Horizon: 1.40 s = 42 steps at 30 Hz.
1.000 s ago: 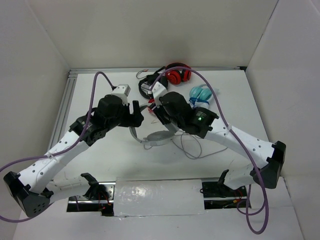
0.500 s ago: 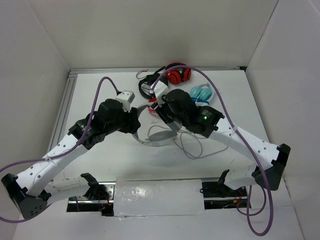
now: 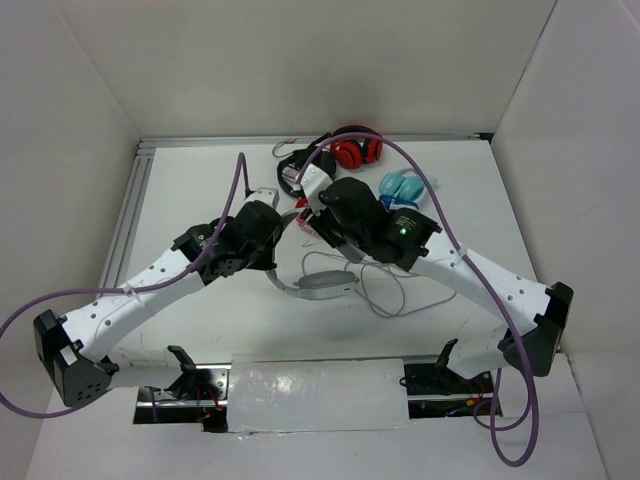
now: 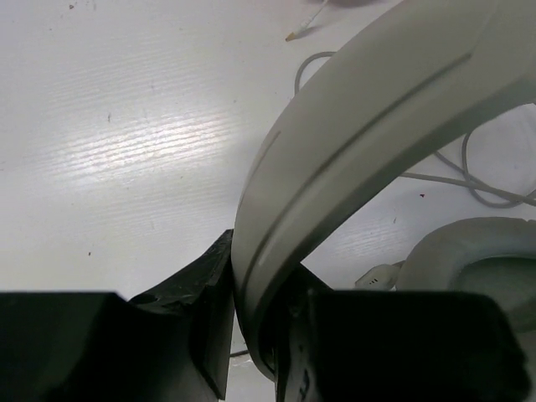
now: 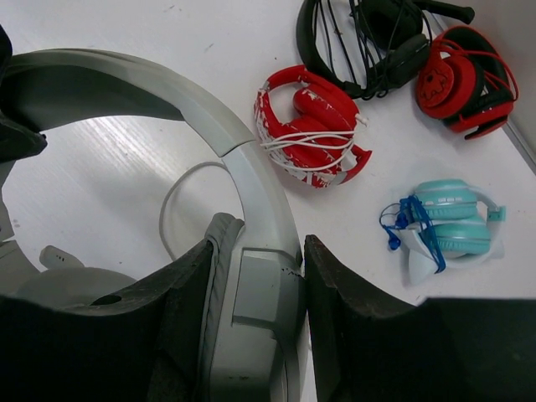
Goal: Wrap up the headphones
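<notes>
Your left pincer [image 4: 251, 331] was clamped on the wide band of the headphones [image 3: 322, 284], one black finger pressed to each face. Your right pincer [image 5: 255, 335] gripped the same pair by an earcup. Held between both arms, the headphones sat over the middle of the table [image 3: 200, 190], one earcup hanging well above the surface and the thin cable [image 3: 385, 298] lying in loose loops beside it. A red pair [image 5: 311, 126], a black pair [image 5: 368, 38] and a light blue pair [image 5: 444, 222] lay farther back.
</notes>
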### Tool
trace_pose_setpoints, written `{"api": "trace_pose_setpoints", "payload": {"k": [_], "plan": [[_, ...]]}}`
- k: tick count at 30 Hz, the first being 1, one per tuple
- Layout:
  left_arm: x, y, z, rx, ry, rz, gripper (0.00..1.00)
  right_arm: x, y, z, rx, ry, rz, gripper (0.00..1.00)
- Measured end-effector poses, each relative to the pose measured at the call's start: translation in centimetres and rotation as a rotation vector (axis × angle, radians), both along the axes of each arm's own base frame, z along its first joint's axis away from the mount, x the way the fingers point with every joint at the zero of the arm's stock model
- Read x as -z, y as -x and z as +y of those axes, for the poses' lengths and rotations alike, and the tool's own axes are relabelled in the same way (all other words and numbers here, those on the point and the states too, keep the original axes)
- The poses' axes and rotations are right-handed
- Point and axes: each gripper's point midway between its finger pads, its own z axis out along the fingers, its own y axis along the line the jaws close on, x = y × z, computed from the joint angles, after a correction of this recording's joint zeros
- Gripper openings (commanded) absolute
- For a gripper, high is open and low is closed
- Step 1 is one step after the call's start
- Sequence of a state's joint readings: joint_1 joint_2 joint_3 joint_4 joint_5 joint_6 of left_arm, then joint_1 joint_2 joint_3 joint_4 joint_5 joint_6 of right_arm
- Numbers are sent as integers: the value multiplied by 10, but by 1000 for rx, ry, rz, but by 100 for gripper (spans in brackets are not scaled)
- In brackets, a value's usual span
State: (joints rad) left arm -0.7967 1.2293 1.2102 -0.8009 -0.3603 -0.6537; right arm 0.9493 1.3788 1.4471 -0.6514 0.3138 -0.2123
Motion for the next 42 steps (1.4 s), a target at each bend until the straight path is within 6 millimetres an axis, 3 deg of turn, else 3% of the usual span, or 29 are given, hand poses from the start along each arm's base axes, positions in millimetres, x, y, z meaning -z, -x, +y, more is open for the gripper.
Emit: {"api": "trace_pose_setpoints", "payload": {"k": [2, 3, 8, 11, 16, 19, 21, 23, 25, 26, 27, 28, 30, 31, 37, 40, 42], "plan": [[-2, 0, 1, -8, -9, -2, 29, 0, 0, 1, -2, 1, -2, 0], [-3, 0, 1, -9, -12, -5, 38, -1, 0, 1, -3, 1, -4, 0], [-3, 3, -3, 12, -19, -5, 43, -1, 1, 3, -22, 2, -8, 0], [-3, 3, -3, 21, -26, -7, 38, -1, 1, 4, -32, 4, -8, 0], [-5, 2, 0, 22, -49, -18, 39, -1, 1, 4, -39, 9, -11, 0], [-9, 0, 3, 9, -60, -35, 25, -1, 1, 4, -39, 11, -14, 0], [-11, -4, 9, -21, -82, -52, 4, -1, 1, 3, -42, 16, -14, 0], [-10, -5, 14, -34, -106, -53, 0, -1, 2, 4, -48, 16, -14, 1], [-11, -7, 14, -41, -119, -65, 0, 0, 2, 4, -48, 19, -11, 15], [-10, -8, 14, -42, -125, -66, 0, 1, 2, 5, -48, 21, -11, 33], [-10, -8, 15, -43, -129, -67, 0, 2, 1, 5, -48, 23, -9, 39], [-10, -8, 15, -45, -130, -69, 0, 3, 1, 5, -47, 25, -8, 57], [-12, -10, 14, -54, -125, -79, 0, 4, 3, 10, -63, 18, 0, 67], [-13, -11, 13, -55, -120, -87, 0, 6, 5, 13, -74, 16, 5, 99], [-19, -17, 17, -71, -104, -95, 0, -8, 24, 34, -145, -34, -25, 100], [-33, -31, 24, -103, -60, -129, 0, -44, 35, 34, -159, -156, -86, 100], [-48, -43, 34, -127, -25, -161, 0, -74, 46, 20, -162, -278, -151, 100]]}}
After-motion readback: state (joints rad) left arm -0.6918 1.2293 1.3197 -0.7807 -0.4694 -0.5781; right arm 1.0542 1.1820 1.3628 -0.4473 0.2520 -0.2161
